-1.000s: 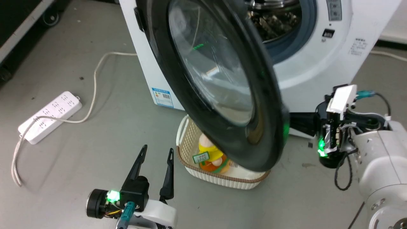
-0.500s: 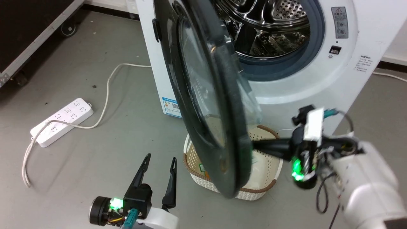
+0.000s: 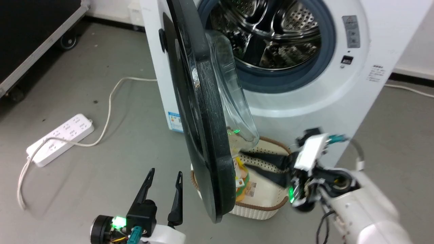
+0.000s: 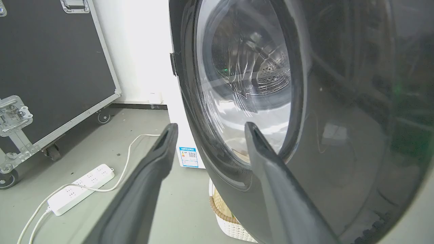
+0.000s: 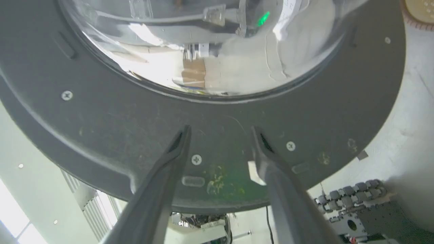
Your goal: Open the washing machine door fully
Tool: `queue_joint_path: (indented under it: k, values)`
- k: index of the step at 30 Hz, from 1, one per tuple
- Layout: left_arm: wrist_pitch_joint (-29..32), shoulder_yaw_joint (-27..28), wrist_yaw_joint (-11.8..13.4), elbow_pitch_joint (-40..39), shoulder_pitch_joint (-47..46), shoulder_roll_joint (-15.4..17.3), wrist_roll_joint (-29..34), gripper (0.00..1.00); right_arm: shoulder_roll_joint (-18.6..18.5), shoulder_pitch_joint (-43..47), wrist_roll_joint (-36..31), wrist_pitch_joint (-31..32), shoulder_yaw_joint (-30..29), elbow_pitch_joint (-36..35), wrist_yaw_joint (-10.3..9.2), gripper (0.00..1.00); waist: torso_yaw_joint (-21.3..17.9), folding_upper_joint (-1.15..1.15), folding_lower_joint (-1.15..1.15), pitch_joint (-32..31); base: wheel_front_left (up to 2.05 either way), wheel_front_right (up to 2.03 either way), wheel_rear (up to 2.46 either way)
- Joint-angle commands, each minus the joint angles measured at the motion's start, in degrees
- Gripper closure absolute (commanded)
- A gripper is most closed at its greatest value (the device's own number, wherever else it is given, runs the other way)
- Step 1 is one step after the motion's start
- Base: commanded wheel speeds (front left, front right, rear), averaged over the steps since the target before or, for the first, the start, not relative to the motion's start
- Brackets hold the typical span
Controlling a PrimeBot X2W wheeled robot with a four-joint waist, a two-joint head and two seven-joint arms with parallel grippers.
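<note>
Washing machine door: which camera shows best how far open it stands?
The head view: the door stands edge-on, well clear of the washing machine, whose drum is exposed. The left wrist view gives its glossy outer face and glass close up; the right wrist view, its inner rim and glass bowl.

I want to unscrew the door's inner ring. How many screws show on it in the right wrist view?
4 screws: one at left, one low centre, one right of that, one far right near the top. Others may be out of frame.
</note>
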Motion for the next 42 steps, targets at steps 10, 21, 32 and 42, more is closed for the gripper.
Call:
queue_joint_path:
  k: [10,21,32,42]
  values:
    - [-0.3,2.5,0.3,-1.9,2.9,1.0,-0.9,0.0,-14.4,10.4,-21.7,-31.1,-0.8,-24.4,0.07,0.0,-3.9,0.0,0.0,-3.3,0.0,0.0,0.0]
    - [-0.3,5.1,-1.4,-3.6,5.5,1.0,-2.7,0.0,-17.1,29.3,-64.8,-58.7,-11.2,-32.5,0.07,0.0,-8.2,0.0,0.0,-5.5,0.0,0.0,0.0]
    - [-0.3,5.7,-3.8,-2.9,7.0,1.1,-2.2,0.0,-2.6,46.4,-87.3,-59.9,-21.5,-46.6,0.07,0.0,-9.8,0.0,0.0,-5.8,0.0,0.0,0.0]
    - [-0.3,5.8,-4.5,-1.6,7.6,0.7,-2.1,0.57,0.3,50.3,-91.1,-59.9,-22.4,-50.4,0.07,0.0,-10.2,0.0,0.0,-5.6,0.0,0.0,0.0]
